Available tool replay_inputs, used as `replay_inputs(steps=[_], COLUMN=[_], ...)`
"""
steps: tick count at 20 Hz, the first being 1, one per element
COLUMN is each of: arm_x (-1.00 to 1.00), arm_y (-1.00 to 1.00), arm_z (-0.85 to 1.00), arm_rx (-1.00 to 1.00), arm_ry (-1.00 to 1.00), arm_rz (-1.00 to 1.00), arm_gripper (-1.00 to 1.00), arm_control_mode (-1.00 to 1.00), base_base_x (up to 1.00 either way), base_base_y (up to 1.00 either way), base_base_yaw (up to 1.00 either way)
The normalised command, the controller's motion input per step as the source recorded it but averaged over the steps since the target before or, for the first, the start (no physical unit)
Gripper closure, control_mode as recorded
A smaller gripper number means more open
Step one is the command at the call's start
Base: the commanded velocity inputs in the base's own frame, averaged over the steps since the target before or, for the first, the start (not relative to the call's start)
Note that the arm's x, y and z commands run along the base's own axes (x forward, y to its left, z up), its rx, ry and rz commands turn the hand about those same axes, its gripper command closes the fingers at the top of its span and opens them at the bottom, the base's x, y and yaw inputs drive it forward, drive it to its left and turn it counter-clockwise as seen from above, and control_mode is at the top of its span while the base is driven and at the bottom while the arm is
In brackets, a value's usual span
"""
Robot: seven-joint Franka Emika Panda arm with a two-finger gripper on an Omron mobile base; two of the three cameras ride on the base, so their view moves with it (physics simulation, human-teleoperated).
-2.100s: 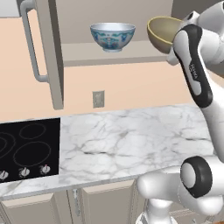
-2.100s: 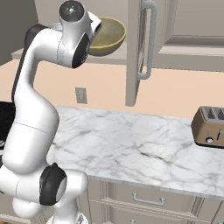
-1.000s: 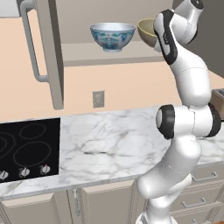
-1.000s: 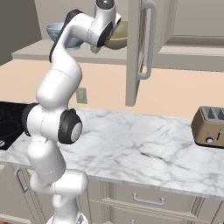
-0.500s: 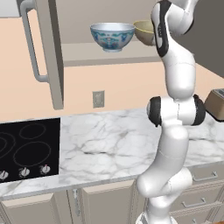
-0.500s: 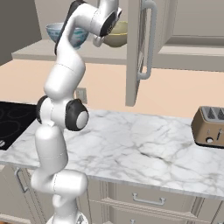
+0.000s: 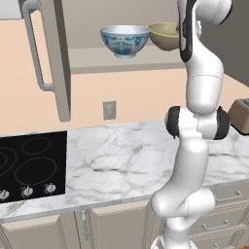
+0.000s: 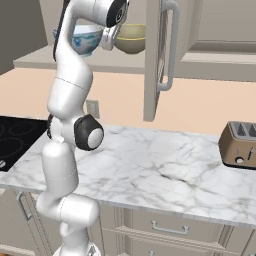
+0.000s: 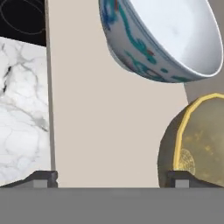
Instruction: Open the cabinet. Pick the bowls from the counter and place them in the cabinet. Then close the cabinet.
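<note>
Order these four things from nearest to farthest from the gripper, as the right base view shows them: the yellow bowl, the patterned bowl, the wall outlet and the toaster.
From the gripper:
1. Yellow bowl: on the cabinet shelf, right beside the open fingers.
2. Patterned bowl: same shelf, on the other side, partly behind the arm.
3. Wall outlet: lower, on the wall.
4. Toaster: far end of the counter.

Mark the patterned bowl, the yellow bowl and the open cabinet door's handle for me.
patterned bowl (image 7: 125,42), left base view, on its outer wall.
yellow bowl (image 8: 131,38), right base view, on its outer side below the rim.
cabinet door handle (image 8: 171,50), right base view, midway down the vertical bar.
</note>
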Motion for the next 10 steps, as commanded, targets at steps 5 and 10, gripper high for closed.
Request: replay_inputs(steps=[5, 10], arm_x=[-1.00, -1.00], arm_y=[0.33, 0.48], arm_z=[-1.00, -1.00], arm_rx=[-0.15, -0.10], arm_ry=[-0.15, -0.20], arm_rz=[0.14, 0.16], arm_gripper=[-1.00, -1.00], arm_control_mode=[-1.00, -1.00], base_base_x=[0.00, 0.00], base_base_y=[0.00, 0.00], base_base_yaw=[0.00, 0.00])
